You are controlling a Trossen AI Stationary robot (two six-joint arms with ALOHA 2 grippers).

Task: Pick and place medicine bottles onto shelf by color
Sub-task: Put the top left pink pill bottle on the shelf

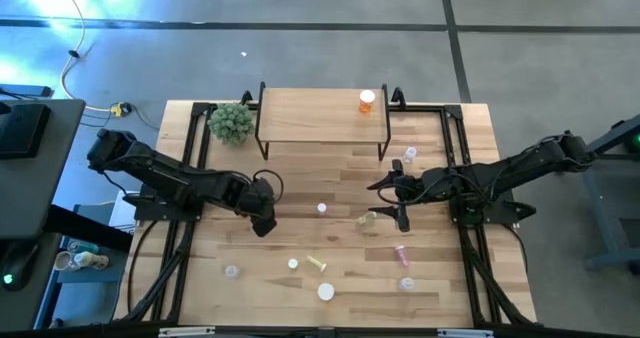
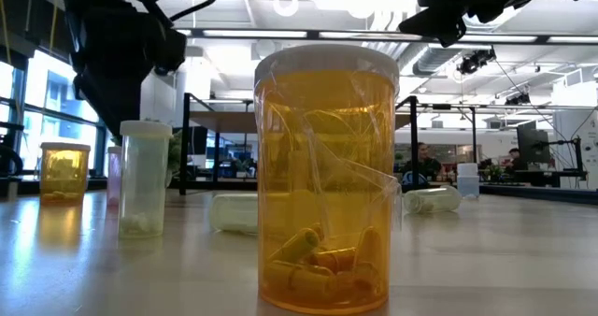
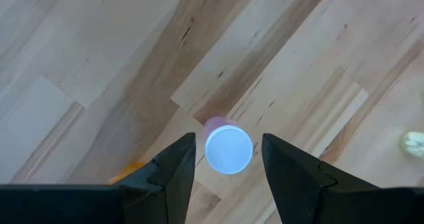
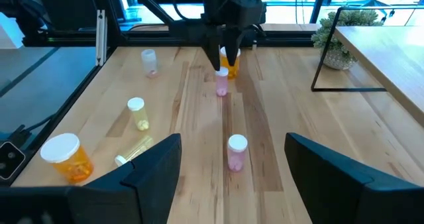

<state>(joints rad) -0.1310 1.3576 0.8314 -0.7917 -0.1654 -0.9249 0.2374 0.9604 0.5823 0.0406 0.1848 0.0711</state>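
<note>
A pink medicine bottle (image 3: pixel 228 150) with a white cap stands upright on the table, also seen in the right wrist view (image 4: pixel 221 82). My left gripper (image 3: pixel 228 161) points down over it, open, one finger on each side of the cap with a gap showing. In the high view this gripper (image 1: pixel 263 221) hides the bottle. An orange bottle (image 4: pixel 231 57) stands just behind the gripper. My right gripper (image 4: pixel 232 177) waits open right of the table's middle (image 1: pixel 380 198), facing another upright pink bottle (image 4: pixel 236 151). The shelf (image 1: pixel 322 120) at the far edge carries one orange bottle (image 1: pixel 367 101).
Loose bottles are scattered over the near half of the table: an orange one (image 1: pixel 326 291), a yellow one lying down (image 1: pixel 316 263), a pink one lying down (image 1: pixel 401 252) and clear ones (image 1: pixel 232 271). A small green plant (image 1: pixel 231 122) stands left of the shelf.
</note>
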